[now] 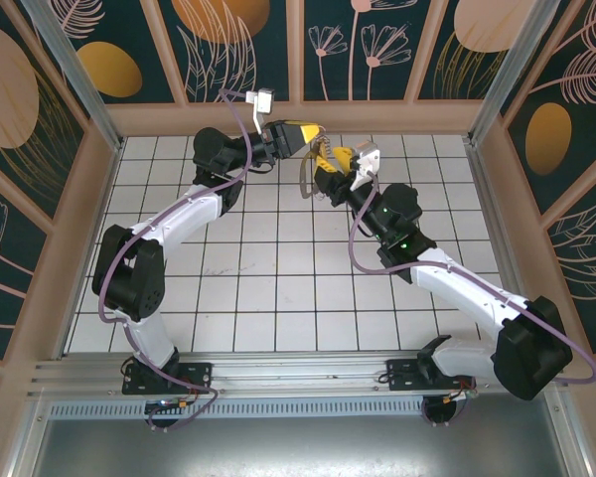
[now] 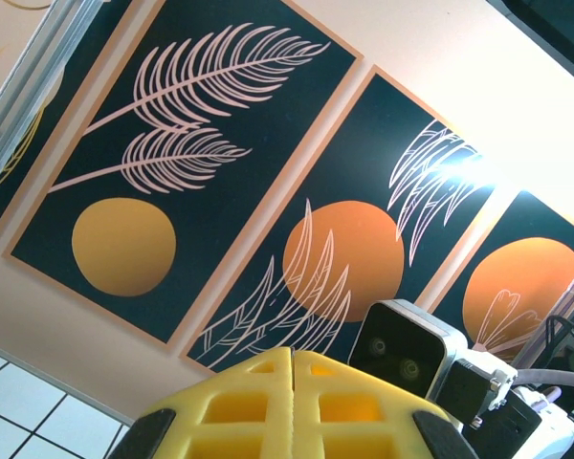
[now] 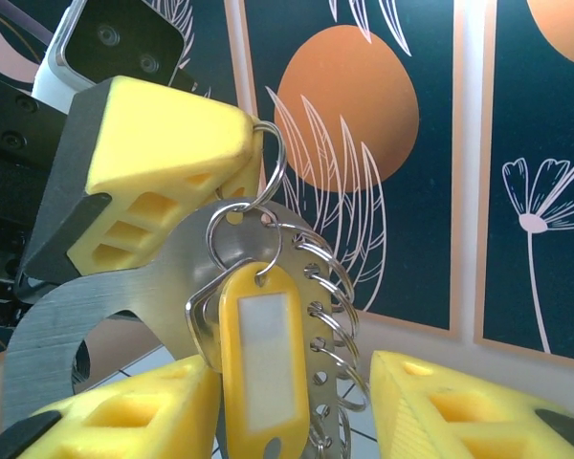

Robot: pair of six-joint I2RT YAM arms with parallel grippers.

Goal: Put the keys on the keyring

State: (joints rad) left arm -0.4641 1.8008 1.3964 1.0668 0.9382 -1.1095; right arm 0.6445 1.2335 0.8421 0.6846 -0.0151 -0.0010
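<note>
Top view: both arms are raised over the far tiles of the table (image 1: 278, 288). The left pincer (image 1: 296, 134) and right pincer (image 1: 330, 169) nearly meet, with the keyring (image 1: 301, 184) hanging between them. Left wrist view: its yellow fingers (image 2: 258, 402) are pressed together. Right wrist view: the left pincer pinches the keyring's top loop. A yellow tag (image 3: 260, 368) and a row of small rings (image 3: 330, 296) hang between the right pincer's spread fingers (image 3: 459, 402). No key can be made out, so threading is judged still to do.
</note>
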